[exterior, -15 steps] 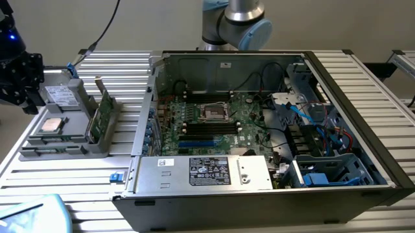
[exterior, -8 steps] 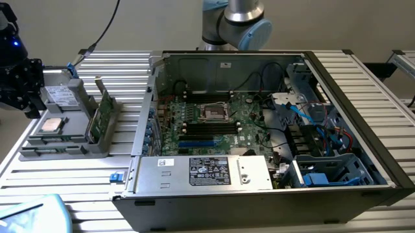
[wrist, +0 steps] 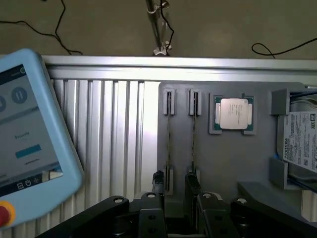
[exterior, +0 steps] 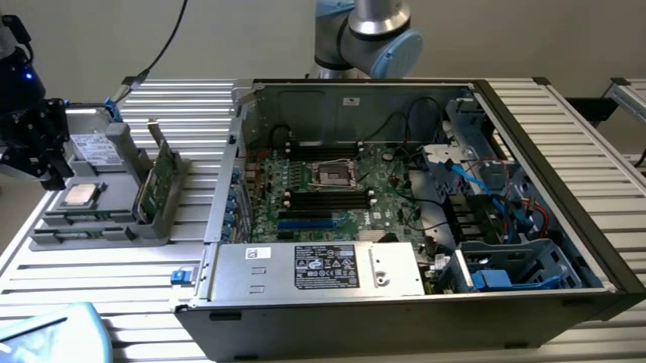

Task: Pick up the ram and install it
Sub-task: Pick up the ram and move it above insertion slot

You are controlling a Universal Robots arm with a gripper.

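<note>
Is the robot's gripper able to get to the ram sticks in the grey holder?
Probably yes. Both ram sticks stand on edge in the holder with nothing over them, and the open gripper hangs above the holder, close to them.

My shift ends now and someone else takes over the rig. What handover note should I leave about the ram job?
Gripper: open, holding nothing, above the grey holder on the exterior view's left.
Ram: two sticks stand on edge in the holder's slots, neither gripped.
Done: nothing of the pick or install shows as done.
Left: pick up a stick and seat it in a slot on the motherboard inside the open case.
</note>
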